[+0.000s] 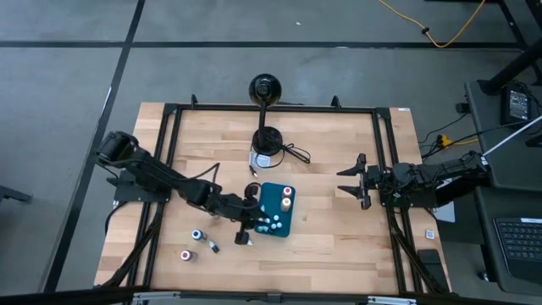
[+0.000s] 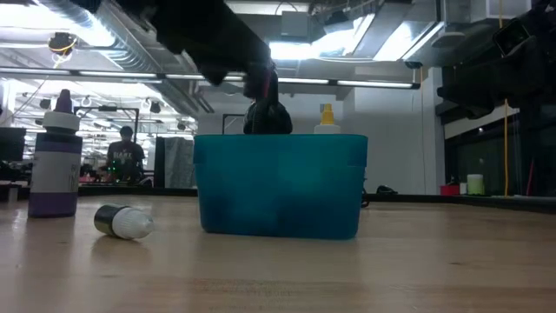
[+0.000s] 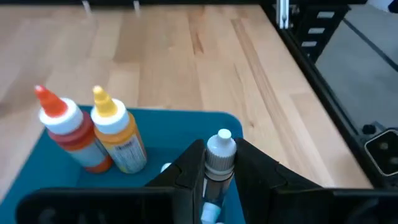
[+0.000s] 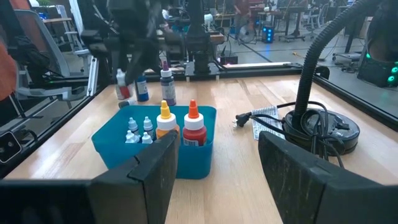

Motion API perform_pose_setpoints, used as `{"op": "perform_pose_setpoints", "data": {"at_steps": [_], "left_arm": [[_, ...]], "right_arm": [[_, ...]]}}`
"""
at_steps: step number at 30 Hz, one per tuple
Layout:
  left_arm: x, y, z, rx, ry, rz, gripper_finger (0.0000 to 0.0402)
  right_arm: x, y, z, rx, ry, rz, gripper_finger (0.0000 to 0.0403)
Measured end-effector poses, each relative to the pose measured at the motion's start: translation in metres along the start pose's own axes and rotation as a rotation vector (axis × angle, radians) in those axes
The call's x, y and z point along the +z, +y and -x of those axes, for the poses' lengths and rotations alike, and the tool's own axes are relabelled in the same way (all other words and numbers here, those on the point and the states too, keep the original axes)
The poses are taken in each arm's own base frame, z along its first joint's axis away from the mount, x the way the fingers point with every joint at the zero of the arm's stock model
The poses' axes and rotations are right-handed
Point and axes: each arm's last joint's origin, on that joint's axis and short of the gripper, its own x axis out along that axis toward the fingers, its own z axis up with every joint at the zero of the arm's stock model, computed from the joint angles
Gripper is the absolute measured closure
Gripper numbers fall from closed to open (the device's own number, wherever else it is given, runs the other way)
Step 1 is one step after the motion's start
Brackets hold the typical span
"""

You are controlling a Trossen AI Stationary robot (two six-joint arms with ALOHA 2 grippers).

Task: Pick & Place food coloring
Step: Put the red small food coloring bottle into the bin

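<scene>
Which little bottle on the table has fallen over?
The dark-bodied bottle with the white cap is lying on its side on the table beside the teal tray. The purple bottle near it stands upright.

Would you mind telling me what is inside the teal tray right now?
The teal tray holds a red-capped bottle, a yellow-capped bottle and several small white-capped bottles. The left gripper is shut on another bottle above it. The tray's floor is partly hidden.

The light wooden counter (image 1: 330, 246) carries a teal tray (image 1: 276, 222), four small food coloring bottles (image 1: 196, 235) beside it (one lying flat), and a black lamp base (image 1: 268, 140) with cord
</scene>
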Motion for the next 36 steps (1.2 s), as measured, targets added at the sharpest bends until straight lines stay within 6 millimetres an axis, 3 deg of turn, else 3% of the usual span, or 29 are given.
{"op": "perform_pose_setpoints", "data": {"at_steps": [11,19,36], "left_arm": [[-0.026,0.006,-0.021,0.007,0.026,0.01,0.0336],[-0.035,0.021,-0.035,0.01,0.06,0.03,0.0336],[-0.048,0.027,-0.05,-0.013,0.102,0.013,0.0336]], "right_arm": [[0.0,0.0,0.0,0.0,0.0,0.0,0.0179],[0.0,0.0,0.0,0.0,-0.001,0.0,0.0179],[0.0,0.0,0.0,0.0,0.0,0.0,0.0179]]}}
